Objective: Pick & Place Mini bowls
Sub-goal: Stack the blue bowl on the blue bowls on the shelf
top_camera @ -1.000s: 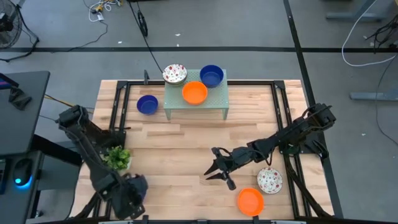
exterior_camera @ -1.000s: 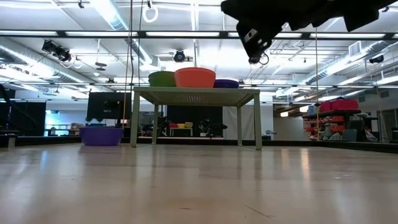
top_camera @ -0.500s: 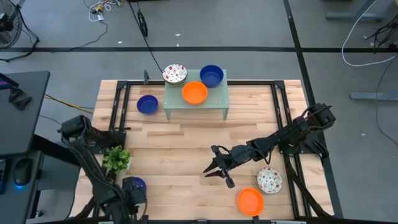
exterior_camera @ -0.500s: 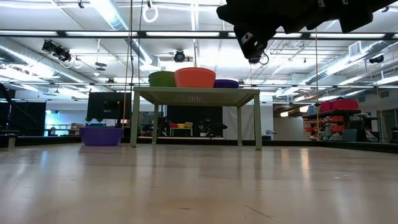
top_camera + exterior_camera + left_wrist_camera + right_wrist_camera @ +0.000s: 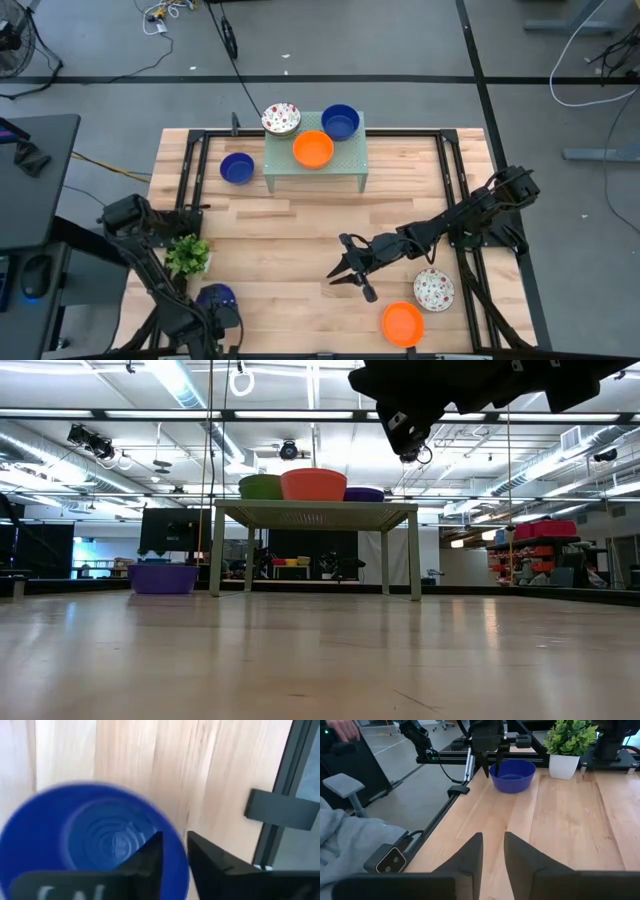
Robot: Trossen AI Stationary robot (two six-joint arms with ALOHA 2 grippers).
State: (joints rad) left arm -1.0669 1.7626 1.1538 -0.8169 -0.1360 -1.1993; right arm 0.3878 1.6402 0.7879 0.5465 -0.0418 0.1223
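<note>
My left gripper (image 5: 215,312) is at the table's near left corner, shut on a blue mini bowl (image 5: 213,296), which also shows in the right wrist view (image 5: 513,774). My right gripper (image 5: 345,268) hangs shut and empty above the table's middle, well clear of the wood. A speckled bowl (image 5: 281,118), a blue bowl (image 5: 340,122) and an orange bowl (image 5: 313,149) rest on the pale green stand (image 5: 315,172). Another blue bowl (image 5: 237,168) sits on the table left of the stand. A speckled bowl (image 5: 433,289) and an orange bowl (image 5: 402,324) sit at the near right. My left gripper has the blue bowl by its rim (image 5: 176,865), one finger (image 5: 150,855) inside the bowl and one outside. The fingers come from above, pointing down. In the right wrist view the bowl stands upright with its base on or just above the wood.
A small green plant in a white pot (image 5: 187,254) stands close beside the left arm and the held bowl. Black frame rails (image 5: 187,180) run along the table's left and right sides. A person's grey sleeve (image 5: 350,845) shows beyond the table's near edge.
My left arm has folded back toward the table's near edge. The blue bowl, hidden under the left gripper a second ago, now shows beside it.
</note>
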